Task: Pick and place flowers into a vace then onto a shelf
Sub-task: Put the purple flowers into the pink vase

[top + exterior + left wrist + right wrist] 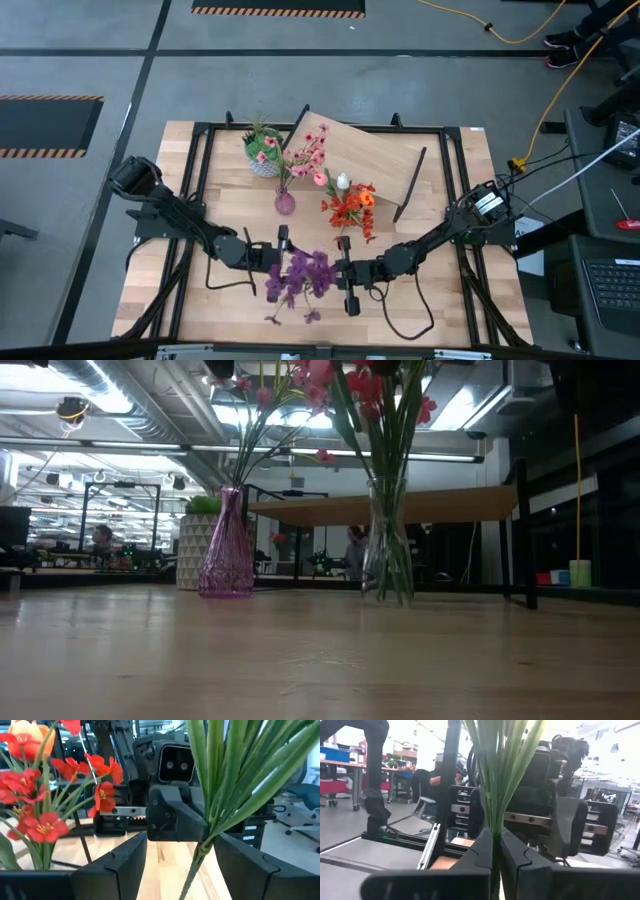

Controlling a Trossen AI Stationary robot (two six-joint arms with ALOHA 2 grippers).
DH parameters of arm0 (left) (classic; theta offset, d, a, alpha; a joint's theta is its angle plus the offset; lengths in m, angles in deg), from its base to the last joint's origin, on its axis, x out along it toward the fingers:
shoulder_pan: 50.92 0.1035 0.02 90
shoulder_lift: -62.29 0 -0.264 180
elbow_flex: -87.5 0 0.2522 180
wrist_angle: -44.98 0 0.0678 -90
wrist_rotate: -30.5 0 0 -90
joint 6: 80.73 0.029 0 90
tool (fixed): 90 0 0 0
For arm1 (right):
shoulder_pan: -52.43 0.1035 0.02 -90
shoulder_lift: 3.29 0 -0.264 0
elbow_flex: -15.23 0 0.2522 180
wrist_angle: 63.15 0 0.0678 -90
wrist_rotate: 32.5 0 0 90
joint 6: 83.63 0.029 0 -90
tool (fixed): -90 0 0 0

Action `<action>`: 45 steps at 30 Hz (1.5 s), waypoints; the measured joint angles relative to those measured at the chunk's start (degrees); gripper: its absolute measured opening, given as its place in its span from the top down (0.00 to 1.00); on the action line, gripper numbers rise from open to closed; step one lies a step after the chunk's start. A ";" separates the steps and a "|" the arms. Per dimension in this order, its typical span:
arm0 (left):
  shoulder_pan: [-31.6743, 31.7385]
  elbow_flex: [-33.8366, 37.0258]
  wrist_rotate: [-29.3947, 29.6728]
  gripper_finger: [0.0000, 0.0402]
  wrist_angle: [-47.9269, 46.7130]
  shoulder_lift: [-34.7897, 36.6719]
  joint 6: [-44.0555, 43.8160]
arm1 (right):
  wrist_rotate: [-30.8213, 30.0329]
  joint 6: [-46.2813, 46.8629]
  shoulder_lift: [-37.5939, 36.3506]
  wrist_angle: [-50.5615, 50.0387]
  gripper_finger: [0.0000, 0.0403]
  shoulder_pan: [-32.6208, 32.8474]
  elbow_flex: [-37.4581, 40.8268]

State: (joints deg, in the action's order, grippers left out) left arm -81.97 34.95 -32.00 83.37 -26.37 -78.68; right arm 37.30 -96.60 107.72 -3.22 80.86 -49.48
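Observation:
A bunch of purple flowers (300, 275) with thin green stalks (200, 852) stands upright between my two grippers over the near middle of the table. My right gripper (330, 272) is shut on the stalks. Facing it, my left gripper (290, 262) is open, and its fingers (115, 865) stand on either side of the stalks without touching them. Farther back, a pink vase (285, 203) holds pink blossoms and a clear vase (352, 212) holds red and orange flowers. The shelf (365, 155) stands behind them. My right gripper pinches the gathered green stalks (495, 827) between its two fingers, at the point where they fan out upward. The fingers come in level from the table's right side and lie across the stalks. The bunch stands upright, with its purple blossoms above the fingers.
A spiky green plant in a white pot (262, 152) sits at the back left beside the pink vase. Black frame rails (200, 190) run along the table's sides. There is bare tabletop (420, 300) near the front edge. People sit in the room beyond the table.

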 joint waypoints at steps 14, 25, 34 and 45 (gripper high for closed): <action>-2.66 -0.75 -0.01 0.44 -0.05 1.46 0.19 | -0.71 -0.75 -0.09 -0.41 0.98 0.34 0.00; -0.38 -0.69 -0.41 0.44 -0.07 1.48 -0.84 | -0.72 0.50 -0.09 1.90 0.98 0.28 0.00; 0.94 -0.67 -0.57 0.47 -0.07 1.50 -0.82 | -0.72 0.39 -0.14 3.75 0.98 -0.45 0.00; 1.42 -0.63 -2.91 0.54 0.40 1.50 0.71 | -0.68 0.28 -0.15 2.69 0.98 -0.59 0.00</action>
State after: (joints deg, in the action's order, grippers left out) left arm -80.55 34.32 -34.90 83.77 -24.87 -77.97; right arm 36.62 -96.32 107.57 -0.52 80.27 -49.47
